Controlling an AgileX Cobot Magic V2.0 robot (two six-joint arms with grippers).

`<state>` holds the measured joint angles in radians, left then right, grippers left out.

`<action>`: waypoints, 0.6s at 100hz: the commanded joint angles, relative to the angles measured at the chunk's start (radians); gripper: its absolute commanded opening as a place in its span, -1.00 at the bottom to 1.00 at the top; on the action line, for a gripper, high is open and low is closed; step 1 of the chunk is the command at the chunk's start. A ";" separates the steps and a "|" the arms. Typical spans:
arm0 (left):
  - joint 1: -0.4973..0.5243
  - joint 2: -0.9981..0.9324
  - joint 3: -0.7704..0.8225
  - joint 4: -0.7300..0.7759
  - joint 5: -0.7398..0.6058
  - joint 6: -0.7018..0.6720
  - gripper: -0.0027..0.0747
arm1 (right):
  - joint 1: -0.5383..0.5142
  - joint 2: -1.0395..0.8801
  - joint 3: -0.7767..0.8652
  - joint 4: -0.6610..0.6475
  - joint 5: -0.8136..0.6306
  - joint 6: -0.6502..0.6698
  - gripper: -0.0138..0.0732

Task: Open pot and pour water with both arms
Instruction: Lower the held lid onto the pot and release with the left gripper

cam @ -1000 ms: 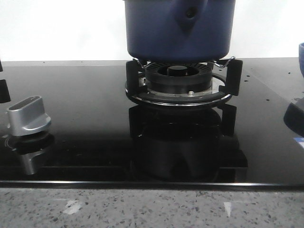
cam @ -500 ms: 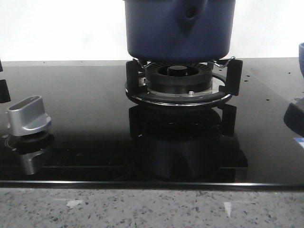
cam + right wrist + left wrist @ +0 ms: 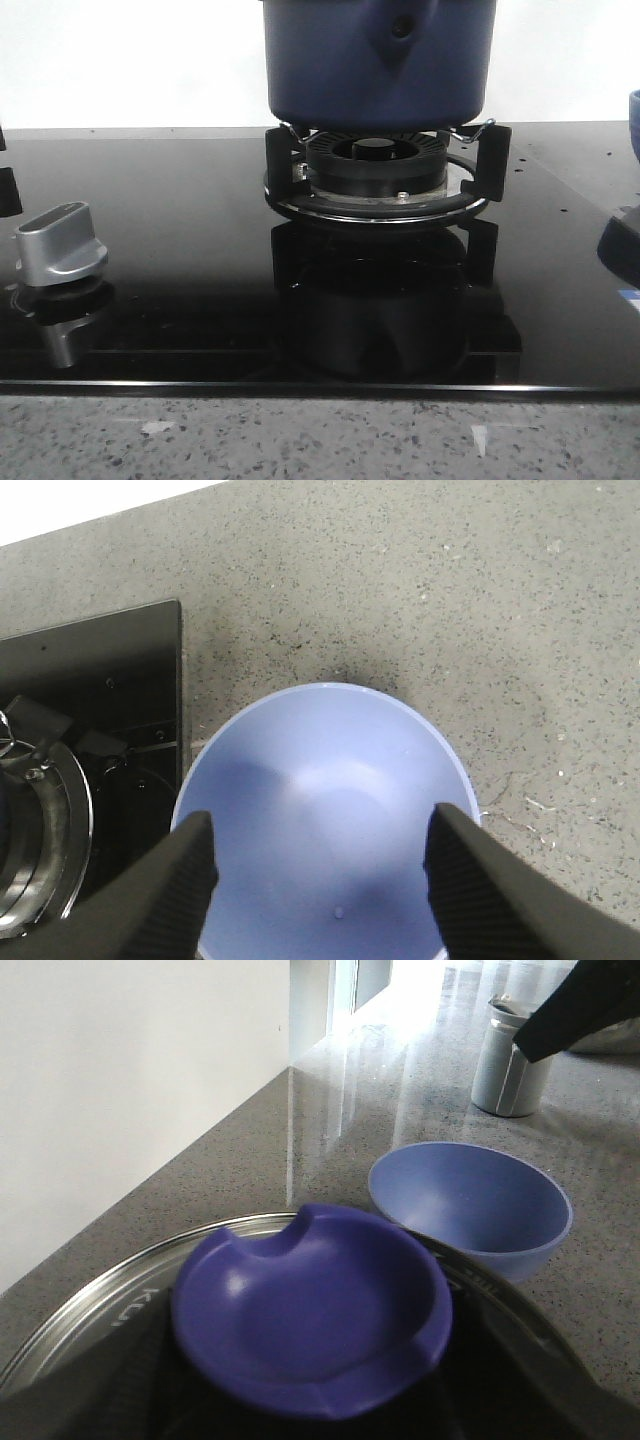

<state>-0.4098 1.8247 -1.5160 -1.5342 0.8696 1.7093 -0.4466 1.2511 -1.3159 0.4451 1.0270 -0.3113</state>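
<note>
The dark navy pot [image 3: 378, 60] sits on the burner grate [image 3: 380, 170]; its top is cut off in the front view. In the left wrist view its glass lid [image 3: 100, 1310], steel-rimmed, carries a wide blue knob [image 3: 310, 1310]. My left gripper [image 3: 310, 1425] is right at this knob, and the knob's disc hides its fingertips, so I cannot tell how the jaws stand. My right gripper [image 3: 320, 820] is open and empty, hovering above the light blue bowl [image 3: 330, 750]. The bowl stands on the counter beside the stove [image 3: 470, 1200].
A silver stove knob [image 3: 60, 245] stands on the black glass hob at the left. The bowl's edge shows at the far right [image 3: 634, 120]. A metal cup [image 3: 510, 1060] stands on the grey counter beyond the bowl. A white wall runs behind the stove.
</note>
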 commanded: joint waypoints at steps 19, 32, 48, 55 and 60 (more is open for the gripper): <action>0.043 -0.089 -0.037 -0.119 0.069 -0.011 0.43 | -0.007 -0.027 -0.033 0.030 -0.052 -0.006 0.27; 0.098 -0.146 -0.037 -0.160 0.105 -0.011 0.43 | -0.007 -0.027 -0.033 0.030 -0.048 -0.006 0.27; 0.172 -0.229 -0.037 -0.161 0.148 -0.011 0.43 | -0.007 -0.027 -0.033 0.031 -0.046 -0.006 0.27; 0.205 -0.260 -0.037 -0.161 0.167 -0.018 0.40 | -0.007 -0.027 -0.033 0.045 -0.046 -0.006 0.27; 0.229 -0.280 -0.037 -0.161 0.169 -0.039 0.33 | -0.007 -0.027 -0.033 0.068 -0.046 -0.006 0.27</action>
<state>-0.2115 1.6218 -1.5209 -1.6144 1.0035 1.7044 -0.4466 1.2511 -1.3159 0.4543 1.0270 -0.3113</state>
